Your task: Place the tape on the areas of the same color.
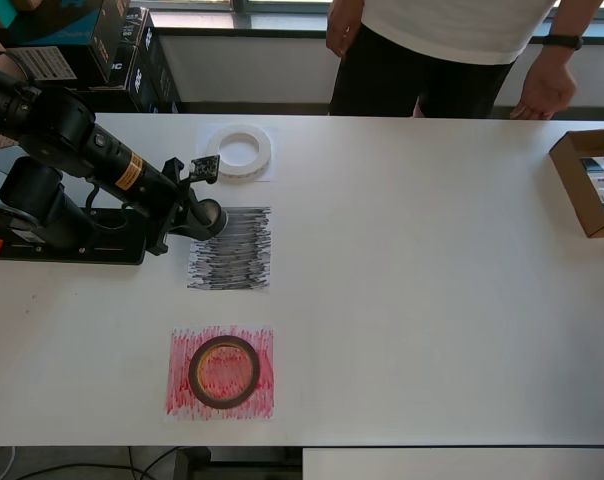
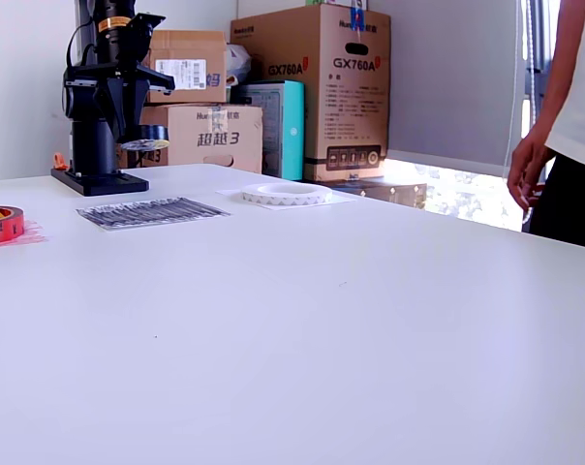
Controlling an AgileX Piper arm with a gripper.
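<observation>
Cardboard boxes [image 2: 310, 87] line the wall behind a white bench [image 1: 432, 300], and a person [image 1: 452, 50] stands at its far edge. Three paper sheets lie in a row near the arm's base. In the overhead view the white tape ring [image 1: 239, 151] rests on the plain white sheet [image 1: 267, 172], and the dark-red roll [image 1: 224, 371] sits on the red scribbled sheet [image 1: 182, 390], so those two look finished.

That leaves the small black roll [image 2: 143, 144]. The claw [image 1: 204, 216] is closed on it and holds it clear of the bench; in the exterior view it hangs in the air below the arm, lying roughly flat. From overhead, the claw sits over the upper left corner of the black scribbled sheet [image 1: 232, 250], so most of the sheet lies toward that view's right and bottom of the roll. The exterior view agrees, with the sheet spread below the roll and a little to that view's right.

The coming move therefore seems to turn on this offset: carry the roll a little further in over the sheet, lower it, then open the claw. Dropped from its present spot, it may land half off the paper.
</observation>
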